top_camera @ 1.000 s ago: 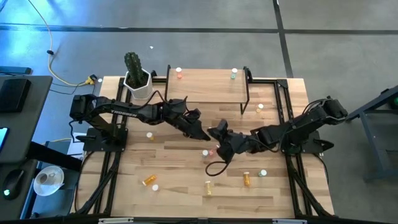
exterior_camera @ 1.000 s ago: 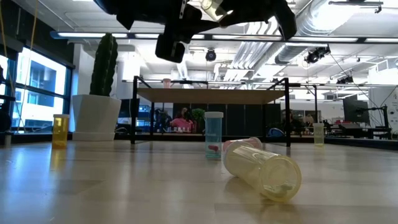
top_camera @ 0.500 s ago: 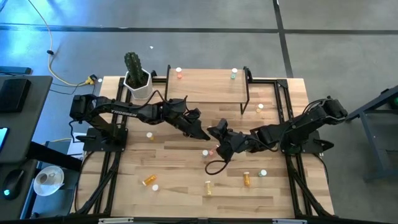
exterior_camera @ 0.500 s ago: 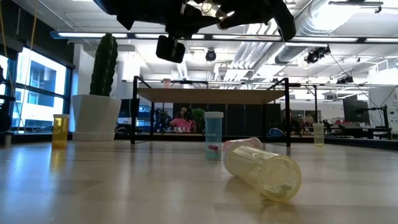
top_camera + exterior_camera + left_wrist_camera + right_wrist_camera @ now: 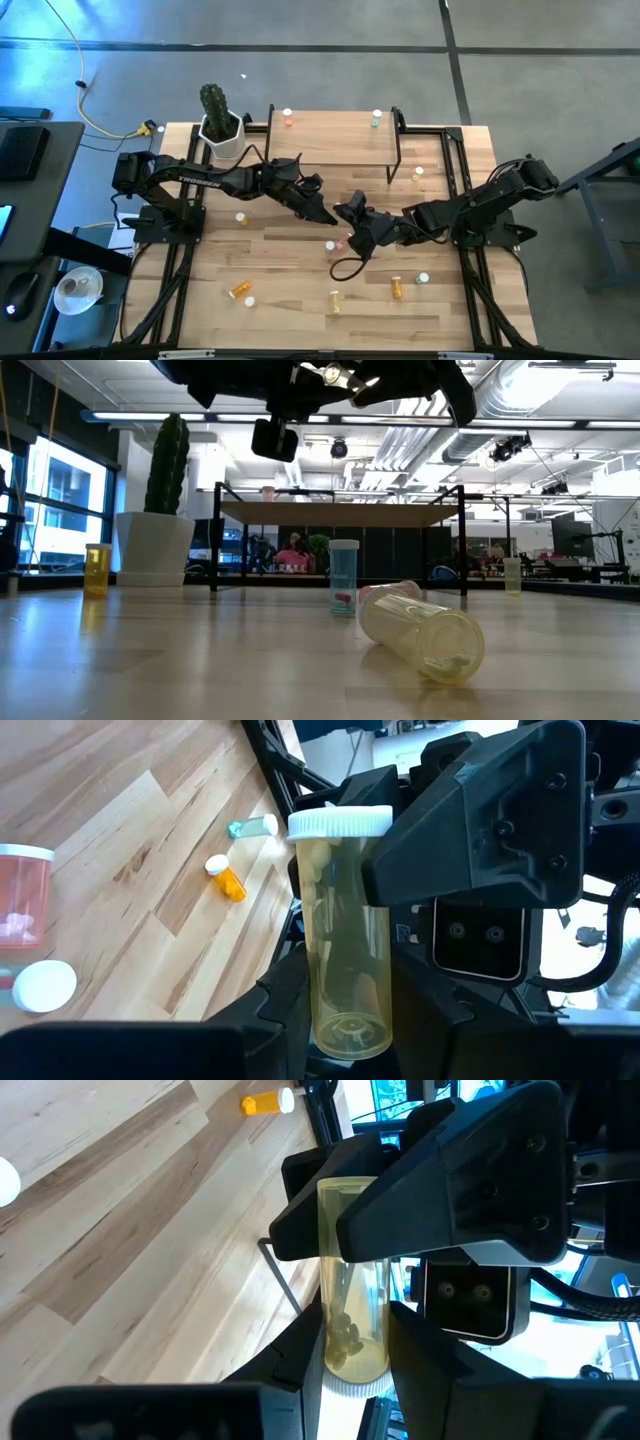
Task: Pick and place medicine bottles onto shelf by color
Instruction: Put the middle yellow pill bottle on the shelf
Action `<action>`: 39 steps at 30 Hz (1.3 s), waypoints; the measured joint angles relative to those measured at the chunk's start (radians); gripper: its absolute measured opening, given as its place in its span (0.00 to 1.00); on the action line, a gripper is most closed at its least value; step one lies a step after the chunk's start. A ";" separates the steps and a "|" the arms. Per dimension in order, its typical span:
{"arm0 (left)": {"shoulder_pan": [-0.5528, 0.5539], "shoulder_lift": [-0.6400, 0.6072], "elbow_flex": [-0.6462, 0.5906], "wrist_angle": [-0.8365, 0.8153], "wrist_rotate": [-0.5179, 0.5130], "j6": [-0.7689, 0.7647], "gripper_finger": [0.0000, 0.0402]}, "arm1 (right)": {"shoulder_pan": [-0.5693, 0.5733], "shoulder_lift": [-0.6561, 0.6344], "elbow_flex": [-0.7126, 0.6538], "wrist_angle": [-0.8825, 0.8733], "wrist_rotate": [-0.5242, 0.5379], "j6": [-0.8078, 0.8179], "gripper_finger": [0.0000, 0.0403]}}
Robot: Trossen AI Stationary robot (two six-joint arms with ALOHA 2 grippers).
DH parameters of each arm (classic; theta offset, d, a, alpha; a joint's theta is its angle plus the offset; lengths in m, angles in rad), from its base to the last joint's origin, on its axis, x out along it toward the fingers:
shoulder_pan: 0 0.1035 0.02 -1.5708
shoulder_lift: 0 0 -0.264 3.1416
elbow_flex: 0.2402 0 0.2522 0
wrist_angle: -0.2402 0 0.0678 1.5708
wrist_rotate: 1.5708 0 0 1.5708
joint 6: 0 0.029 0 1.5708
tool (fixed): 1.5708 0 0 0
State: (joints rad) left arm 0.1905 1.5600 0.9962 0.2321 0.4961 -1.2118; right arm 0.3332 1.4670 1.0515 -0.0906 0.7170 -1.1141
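The wood table [image 5: 300,290] carries scattered bottles. At its centre, your left pincer [image 5: 345,1020] and right pincer [image 5: 350,1370] both clench one yellow bottle [image 5: 342,935]. Loosen only the right, then carry it toward twelve o'clock, onto the shelf [image 5: 330,140].

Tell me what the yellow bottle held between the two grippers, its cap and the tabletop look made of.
Yellow bottle: looks like clear tinted plastic, glossy; pills show through its wall. Cap: opaque white plastic, apparently matte, with a ridged edge. Tabletop: light wood planks, visible grain and seams, smooth finish; solid wood or laminate cannot be told.
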 joint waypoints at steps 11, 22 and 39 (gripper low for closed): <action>-0.001 0.000 0.000 -0.002 -0.001 0.009 0.24 | 0.003 -0.001 0.000 -0.002 -0.026 0.004 0.26; 0.000 0.000 -0.001 0.004 -0.006 0.048 0.24 | 0.006 -0.001 0.000 0.007 0.015 0.036 0.37; 0.032 -0.001 0.000 0.011 -0.003 0.169 0.24 | 0.014 -0.003 0.000 0.042 0.104 0.032 0.38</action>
State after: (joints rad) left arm 0.2220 1.5593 0.9965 0.2432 0.4928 -1.0427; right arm 0.3477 1.4635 1.0515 -0.0486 0.8210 -1.0821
